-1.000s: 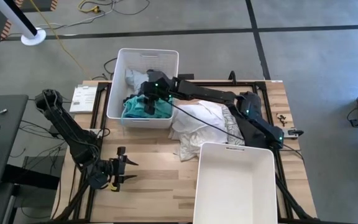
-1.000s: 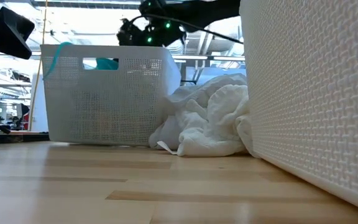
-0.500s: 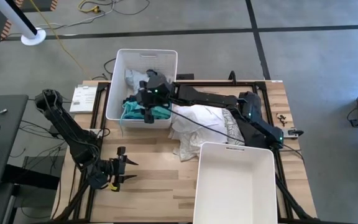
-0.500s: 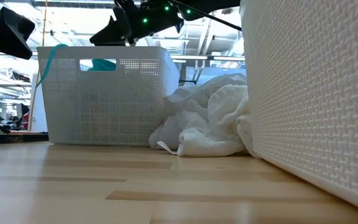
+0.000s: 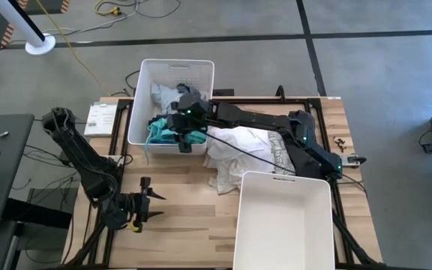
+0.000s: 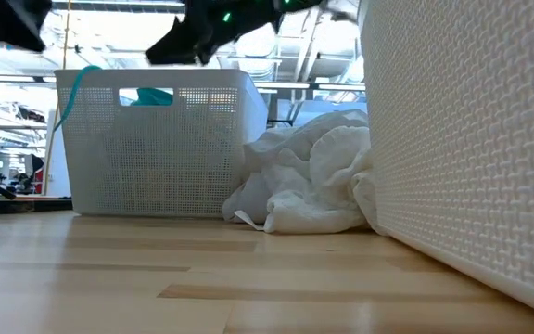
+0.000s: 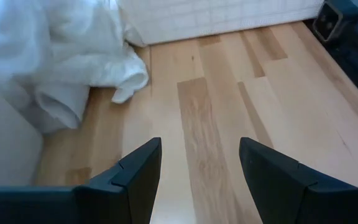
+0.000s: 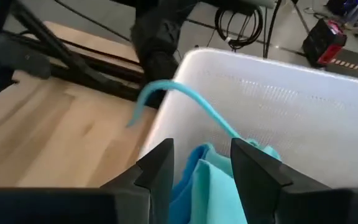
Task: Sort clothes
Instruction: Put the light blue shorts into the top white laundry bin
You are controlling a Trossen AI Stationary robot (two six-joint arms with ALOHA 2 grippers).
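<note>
Clothes are split between two spots: a teal garment [image 5: 172, 132] lies in the far white bin [image 5: 142, 97] with grey and dark pieces, its strap [image 8: 185, 99] hanging over the rim, and a white heap [image 5: 242, 154] rests on the desk [image 5: 178, 217] between that bin and the near bin [image 5: 283, 221]. The right claw [image 5: 180, 132] is held over the teal garment, fingers closed on it. The left claw [image 5: 150, 204] is parked low over bare desk, released.
</note>
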